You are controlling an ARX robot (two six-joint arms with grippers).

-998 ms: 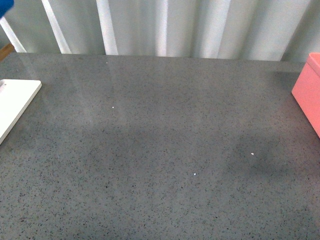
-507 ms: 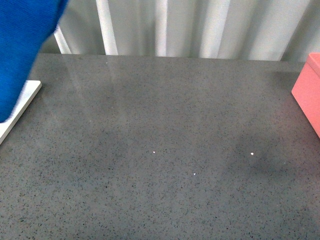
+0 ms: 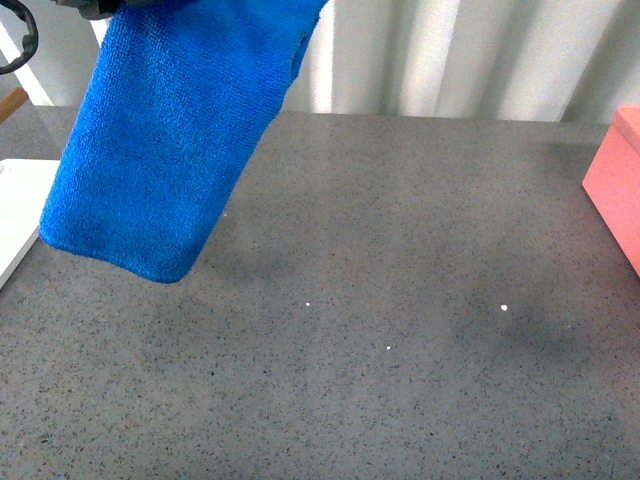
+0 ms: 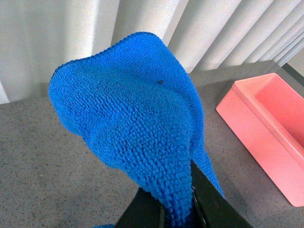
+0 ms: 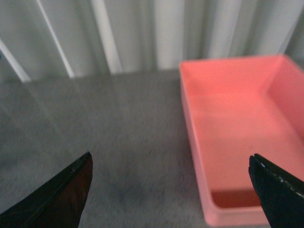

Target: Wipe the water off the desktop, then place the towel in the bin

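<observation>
- On the near stretch of the dark grey, speckled desktop (image 3: 400, 400), a few tiny white specks (image 3: 504, 308) are standing out against the glossy stone. Whether they are water drops cannot be told.
- Over the left half of the desktop, the bright blue towel (image 3: 170, 150) is hanging in a long ribbed fold. Its rounded lower edge is dangling near the flat white board (image 3: 20, 200), and it appears to be clear of the surface, casting a soft shadow on the stone beside it.
- In the left wrist view, the left gripper (image 4: 178, 211) is clamping the towel between its two dark fingers (image 4: 213, 206), with the cloth bunching into a hump above the pinch.
- At the top left corner of the front view, a dark part of that arm and a black cable loop (image 3: 15, 35) are just showing above the cloth.
- In the right wrist view, the right gripper (image 5: 170, 156) is hovering with its dark fingertips (image 5: 57, 194) spread wide and nothing between them, looking down on bare stone and one end of the bin.
- At the right edge of the desktop, the salmon-pink bin (image 3: 615, 190) is sitting upright with its open top facing up, well apart from the towel.
- Beyond the far edge of the desktop, a pale pleated curtain (image 3: 450, 60) is running the full width of the scene.
</observation>
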